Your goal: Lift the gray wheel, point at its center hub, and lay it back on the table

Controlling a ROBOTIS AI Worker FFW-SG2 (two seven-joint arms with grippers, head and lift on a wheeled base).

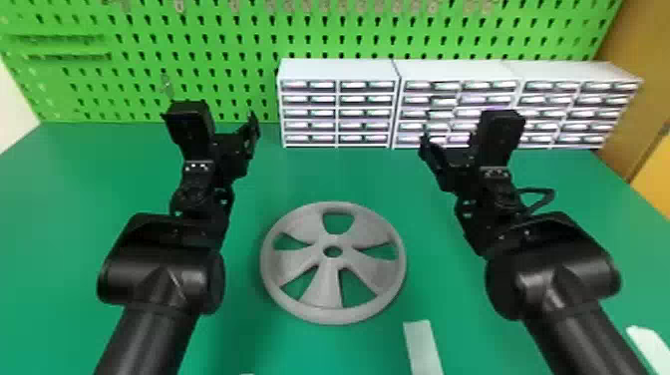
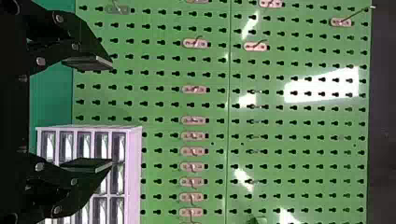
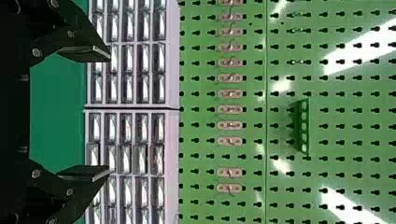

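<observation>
Gray wheel [image 1: 326,286], round and without long axis, is seen flat on the table [image 1: 75,174], sideways between left gripper [image 2: 111,113] and right gripper [image 3: 109,112], both spread and empty, but farther than either from its back edge, the left being judged slightly nearer.

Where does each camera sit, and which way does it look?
Head view: on the head, looking forward and down at the gray wheel; left arm and right arm show.
Left wrist view: on that wrist, facing the pegboard; left gripper shows, fingers apart.
Right wrist view: on that wrist, facing drawer cabinets and pegboard; right gripper shows, fingers apart.
All three share the pegboard.
</observation>
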